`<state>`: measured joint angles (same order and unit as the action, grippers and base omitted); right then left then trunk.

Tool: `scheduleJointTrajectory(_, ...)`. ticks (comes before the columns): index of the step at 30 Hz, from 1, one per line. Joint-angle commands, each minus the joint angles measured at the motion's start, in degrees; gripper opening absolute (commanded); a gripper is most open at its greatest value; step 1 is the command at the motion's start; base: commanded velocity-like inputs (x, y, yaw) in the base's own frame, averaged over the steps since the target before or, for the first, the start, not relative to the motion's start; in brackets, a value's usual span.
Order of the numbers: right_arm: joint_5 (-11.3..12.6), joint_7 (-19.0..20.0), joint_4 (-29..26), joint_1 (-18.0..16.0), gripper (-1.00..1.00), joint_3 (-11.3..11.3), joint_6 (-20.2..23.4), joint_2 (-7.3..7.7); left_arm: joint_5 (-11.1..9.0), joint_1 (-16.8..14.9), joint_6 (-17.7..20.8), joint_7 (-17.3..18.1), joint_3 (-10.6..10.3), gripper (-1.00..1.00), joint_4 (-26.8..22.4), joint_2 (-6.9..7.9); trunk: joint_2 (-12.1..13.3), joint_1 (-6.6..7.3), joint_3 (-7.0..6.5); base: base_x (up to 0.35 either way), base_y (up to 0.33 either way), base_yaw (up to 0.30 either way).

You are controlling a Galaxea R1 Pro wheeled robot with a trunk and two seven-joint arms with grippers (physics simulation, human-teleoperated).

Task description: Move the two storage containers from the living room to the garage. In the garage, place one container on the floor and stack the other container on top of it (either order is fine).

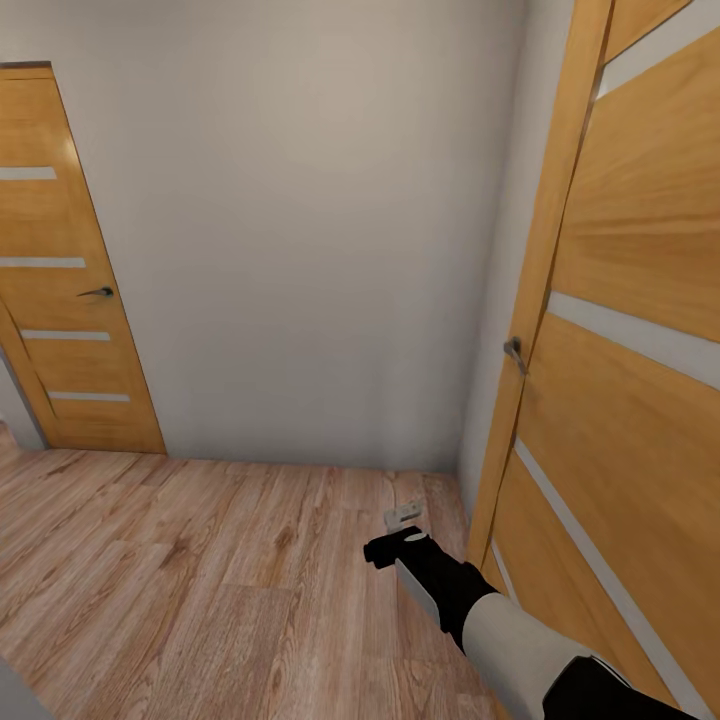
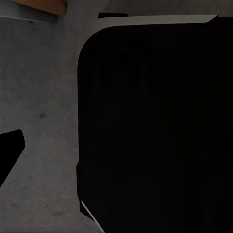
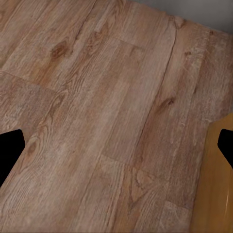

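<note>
The two storage containers are out of view. My right gripper (image 1: 400, 532) hangs low over the light wood-plank floor (image 1: 200, 580), close to a honey-wood door (image 1: 620, 380) on the right. In the right wrist view its fingertips (image 3: 9, 150) sit far apart at the picture's edges with bare planks between them, so my right gripper (image 3: 116, 150) is open and empty. The left wrist view looks along my left gripper (image 2: 116, 150); one dark fingertip (image 2: 9, 150) shows over grey concrete floor (image 2: 43, 121), and the other is lost against my black body (image 2: 155, 126).
A white-grey wall (image 1: 300, 250) closes the way ahead. A second honey-wood door (image 1: 70, 280) with frosted strips stands shut at the left. The right door's handle (image 1: 514, 350) juts out near my right arm. Open plank floor lies to the left.
</note>
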<state>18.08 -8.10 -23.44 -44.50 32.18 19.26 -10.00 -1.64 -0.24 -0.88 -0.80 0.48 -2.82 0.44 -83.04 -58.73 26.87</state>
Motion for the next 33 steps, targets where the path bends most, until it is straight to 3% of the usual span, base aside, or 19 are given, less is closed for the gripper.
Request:
scheduleJointTrajectory(1,0.48,-0.38,-0.03,-0.06,1.00,0.37,0.21,0.00,-0.18,-0.02,-0.09,-0.08,0.03,1.00,0.01,0.00,-0.03,0.00,0.06,0.000,0.000,0.000)
scheduleJointTrajectory(6,0.44,1.37,0.91,-0.06,1.00,0.43,0.25,0.00,-0.19,-0.02,-0.09,-0.08,0.02,1.00,0.01,0.00,-0.03,0.00,0.06,0.000,0.000,0.000)
scheduleJointTrajectory(9,0.34,1.49,6.11,-0.06,1.00,0.43,-0.08,0.00,-0.20,-0.02,-0.09,-0.08,0.04,1.00,0.01,0.00,-0.03,0.00,0.06,0.000,0.000,0.000)
scheduleJointTrajectory(10,-0.72,1.87,20.38,0.28,1.00,0.51,-13.04,0.00,-0.44,-0.02,-0.09,-0.08,0.05,1.00,0.01,0.07,-0.03,0.00,0.06,0.000,0.000,0.000)
scheduleJointTrajectory(12,-1.08,1.87,22.34,2.29,1.00,0.52,-14.43,0.00,-0.51,-0.02,-0.09,-0.08,0.05,1.00,0.01,0.08,-0.03,0.00,0.06,0.000,0.000,0.000)
scheduleJointTrajectory(24,-1.80,1.78,24.21,19.81,1.00,0.67,-22.69,0.00,-0.64,-0.02,-0.09,-0.13,0.30,1.00,0.01,0.16,-0.03,0.00,0.06,0.000,0.000,0.000)
scheduleJointTrajectory(33,-1.83,4.86,24.37,27.47,1.00,0.67,-24.99,3.02,-0.72,-0.02,-0.09,-0.17,0.39,1.00,0.01,0.17,-0.03,0.00,0.06,0.000,0.000,0.000)
